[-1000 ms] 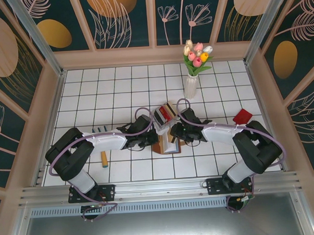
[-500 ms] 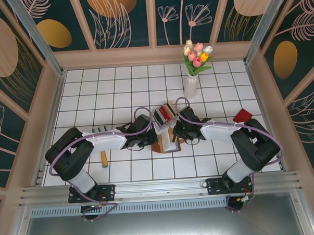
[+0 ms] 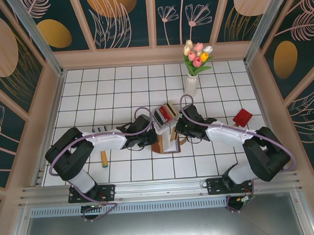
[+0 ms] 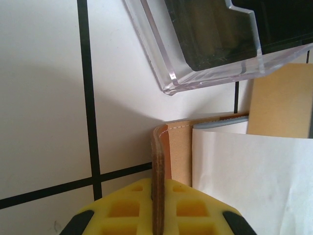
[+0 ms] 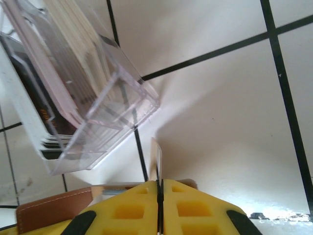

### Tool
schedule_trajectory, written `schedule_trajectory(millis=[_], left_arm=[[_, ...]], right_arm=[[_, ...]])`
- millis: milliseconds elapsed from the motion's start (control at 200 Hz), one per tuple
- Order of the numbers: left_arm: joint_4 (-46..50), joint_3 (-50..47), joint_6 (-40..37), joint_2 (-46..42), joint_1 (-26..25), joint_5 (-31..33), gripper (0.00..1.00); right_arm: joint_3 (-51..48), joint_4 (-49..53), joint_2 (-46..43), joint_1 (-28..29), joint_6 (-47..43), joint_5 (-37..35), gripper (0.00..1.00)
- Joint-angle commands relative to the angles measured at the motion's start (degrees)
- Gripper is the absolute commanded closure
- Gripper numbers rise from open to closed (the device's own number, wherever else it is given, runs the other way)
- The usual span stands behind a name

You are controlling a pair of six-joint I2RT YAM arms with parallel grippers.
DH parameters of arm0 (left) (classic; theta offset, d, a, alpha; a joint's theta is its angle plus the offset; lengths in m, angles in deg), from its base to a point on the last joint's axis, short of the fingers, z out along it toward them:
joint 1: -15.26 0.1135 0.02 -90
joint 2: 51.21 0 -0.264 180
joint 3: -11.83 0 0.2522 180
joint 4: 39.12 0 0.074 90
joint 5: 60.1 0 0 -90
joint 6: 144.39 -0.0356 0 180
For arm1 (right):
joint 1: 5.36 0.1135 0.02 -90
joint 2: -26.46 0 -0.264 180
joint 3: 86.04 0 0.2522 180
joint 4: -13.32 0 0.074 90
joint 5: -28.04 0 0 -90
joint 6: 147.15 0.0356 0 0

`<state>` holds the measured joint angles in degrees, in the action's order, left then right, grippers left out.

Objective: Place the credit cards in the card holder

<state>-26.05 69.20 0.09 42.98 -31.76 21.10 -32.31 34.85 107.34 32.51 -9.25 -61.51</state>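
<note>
1. The left pincer (image 4: pixel 157 208) is closed, its yellow gridded pads (image 4: pixel 122 213) clamped on one leaf of the small brown leather bifold card holder (image 4: pixel 168 147); the leaf stands on edge between the jaws; I judge the grip is there to keep the holder spread and steady, with its pale inner lining (image 4: pixel 244 181), just to this pincer's right, turned toward the other arm.
2. The right pincer (image 5: pixel 159 203) is closed as well, pinching a thin plastic credit card (image 5: pixel 156 159) by its lower edge; the card rises upright out of the jaws, edge-on to the camera, so its colour is hard to tell; held that way it can probably go deeper into its pocket.
3. Below and to the left of the right pincer shows a stitched brown corner of the card holder; the card is already partly inside a pocket.
4. Ahead of both pincers lies the clear rectangular plastic box (image 5: pixel 98 107), with dark credit cards (image 4: pixel 215 34) stacked in it; it looks like the supply to draw from.
5. Seen from above, the pincers face each other across the holder on the white tiled table (image 3: pixel 93 94); one braces, the other feeds.
</note>
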Motion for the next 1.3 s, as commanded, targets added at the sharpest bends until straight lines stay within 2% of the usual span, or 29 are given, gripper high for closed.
schedule_trajectory(millis=[0,260,430,641,951,1146,1296], left_arm=[[2.1,0.2,-1.2,1.0,-0.2,-0.5,1.0],[2.0,0.4,-1.2,0.5,-0.2,-0.4,0.99],[2.0,0.3,-1.2,0.5,-0.2,-0.5,0.99],[2.1,0.2,-1.5,0.3,-0.1,-0.4,0.99],[2.1,0.0,-1.5,0.4,-0.2,-0.4,0.99],[1.8,0.2,-1.6,0.9,-0.2,-0.8,0.99],[1.7,0.0,-1.6,0.7,-0.2,-0.8,0.99]], right_arm=[[-1.4,2.4,-2.6,0.3,-0.3,-1.6,0.91],[-3.7,0.9,-9.1,0.4,-0.5,4.4,0.95],[-0.8,8.5,-9.1,4.0,-1.2,-1.6,0.97],[1.4,13.1,-7.8,7.1,-2.0,-8.3,0.99],[1.1,12.8,-11.3,6.9,-2.8,-9.2,0.99],[-0.2,10.0,-8.8,7.0,-2.5,-7.1,0.99],[0.0,10.0,-5.8,7.4,-2.3,-8.1,0.99]])
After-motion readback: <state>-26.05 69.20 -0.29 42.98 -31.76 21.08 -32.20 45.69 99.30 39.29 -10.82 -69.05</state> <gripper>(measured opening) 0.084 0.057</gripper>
